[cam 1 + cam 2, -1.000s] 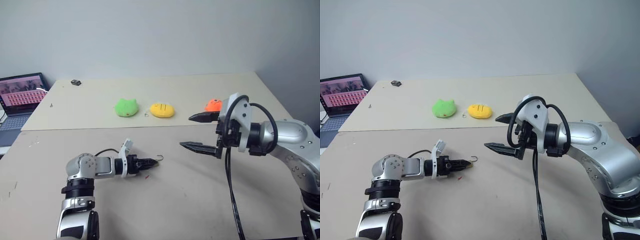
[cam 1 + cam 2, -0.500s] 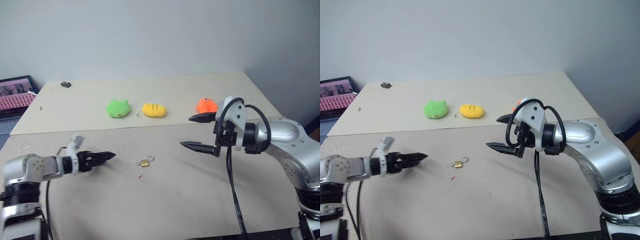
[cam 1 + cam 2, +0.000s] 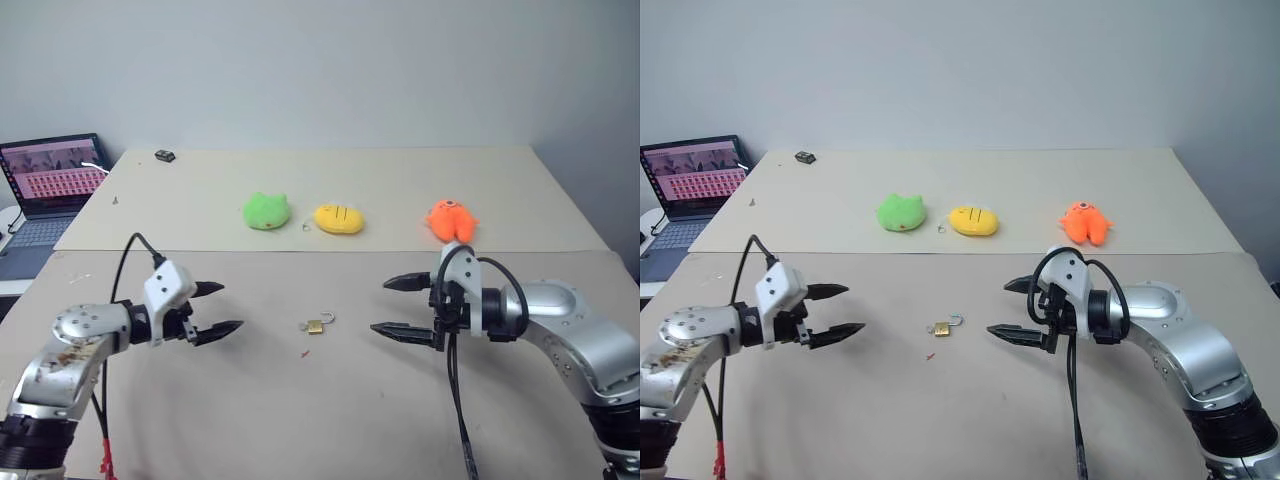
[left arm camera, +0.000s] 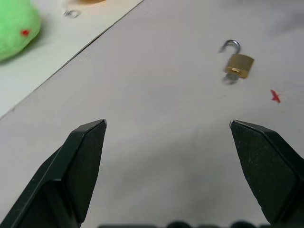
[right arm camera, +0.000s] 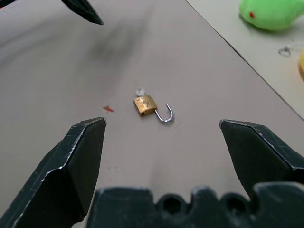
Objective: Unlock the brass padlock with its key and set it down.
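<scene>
The brass padlock (image 3: 316, 325) lies flat on the near table between my two grippers, its silver shackle swung open; it shows closer as the padlock (image 5: 146, 104) and the padlock (image 4: 237, 64). A small silver key (image 5: 139, 91) sticks out of its body. My left gripper (image 3: 217, 308) hovers open to the left of the lock, empty. My right gripper (image 3: 400, 305) hovers open to the right of it, also empty. Neither touches the lock.
On the far table lie a green plush (image 3: 266, 211), a yellow oval plush (image 3: 339, 218) with a small metal ring beside it, and an orange plush (image 3: 451, 220). A laptop (image 3: 50, 184) stands at the far left. A small dark object (image 3: 165, 155) sits at the back. A red speck (image 3: 305, 352) marks the table near the lock.
My left gripper let go of the padlock, which now lies on the table, and drew back to the left and opened. My right gripper sank lower. The camera view has shifted.
</scene>
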Controlling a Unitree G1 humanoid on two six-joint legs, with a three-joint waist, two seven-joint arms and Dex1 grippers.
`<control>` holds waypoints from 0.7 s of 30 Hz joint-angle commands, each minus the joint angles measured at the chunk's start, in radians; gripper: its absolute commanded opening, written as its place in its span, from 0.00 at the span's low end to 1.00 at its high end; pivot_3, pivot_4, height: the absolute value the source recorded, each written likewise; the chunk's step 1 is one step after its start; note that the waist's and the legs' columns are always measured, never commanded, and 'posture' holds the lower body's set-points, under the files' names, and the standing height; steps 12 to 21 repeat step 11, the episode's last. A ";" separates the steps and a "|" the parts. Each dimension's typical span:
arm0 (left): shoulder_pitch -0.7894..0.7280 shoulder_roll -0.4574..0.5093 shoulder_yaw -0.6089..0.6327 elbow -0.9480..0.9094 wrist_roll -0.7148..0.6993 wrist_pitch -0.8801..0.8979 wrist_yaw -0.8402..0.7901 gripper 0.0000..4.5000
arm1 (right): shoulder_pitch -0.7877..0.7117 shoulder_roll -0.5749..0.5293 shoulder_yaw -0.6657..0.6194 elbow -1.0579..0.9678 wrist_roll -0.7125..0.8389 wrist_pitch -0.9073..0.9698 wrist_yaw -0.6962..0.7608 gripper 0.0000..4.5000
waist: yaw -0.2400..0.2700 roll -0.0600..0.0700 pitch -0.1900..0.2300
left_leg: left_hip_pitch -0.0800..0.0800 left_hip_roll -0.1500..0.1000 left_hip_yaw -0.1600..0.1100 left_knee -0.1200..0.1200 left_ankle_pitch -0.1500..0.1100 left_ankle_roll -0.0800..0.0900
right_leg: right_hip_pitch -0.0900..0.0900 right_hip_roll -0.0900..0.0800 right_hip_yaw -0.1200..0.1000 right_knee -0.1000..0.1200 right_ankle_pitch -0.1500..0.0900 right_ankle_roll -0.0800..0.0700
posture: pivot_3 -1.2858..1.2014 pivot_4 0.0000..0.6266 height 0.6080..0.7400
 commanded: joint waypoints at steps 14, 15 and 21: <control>-0.070 -0.094 -0.059 -0.155 -0.013 0.010 0.065 0.98 | 0.112 0.047 -0.117 -0.041 -0.003 -0.042 -0.100 1.00 | -0.004 -0.002 0.003 | 0.002 0.009 0.000 0.003 0.001 0.002 | 0.001 0.016 -0.003 0.007 -0.004 0.008 | 0.52 0.24 0.36; -0.070 -0.094 -0.059 -0.155 -0.013 0.010 0.065 0.98 | 0.112 0.047 -0.117 -0.041 -0.003 -0.042 -0.100 1.00 | -0.004 -0.002 0.003 | 0.002 0.009 0.000 0.003 0.001 0.002 | 0.001 0.016 -0.003 0.007 -0.004 0.008 | 0.52 0.24 0.36; -0.070 -0.094 -0.059 -0.155 -0.013 0.010 0.065 0.98 | 0.112 0.047 -0.117 -0.041 -0.003 -0.042 -0.100 1.00 | -0.004 -0.002 0.003 | 0.002 0.009 0.000 0.003 0.001 0.002 | 0.001 0.016 -0.003 0.007 -0.004 0.008 | 0.52 0.24 0.36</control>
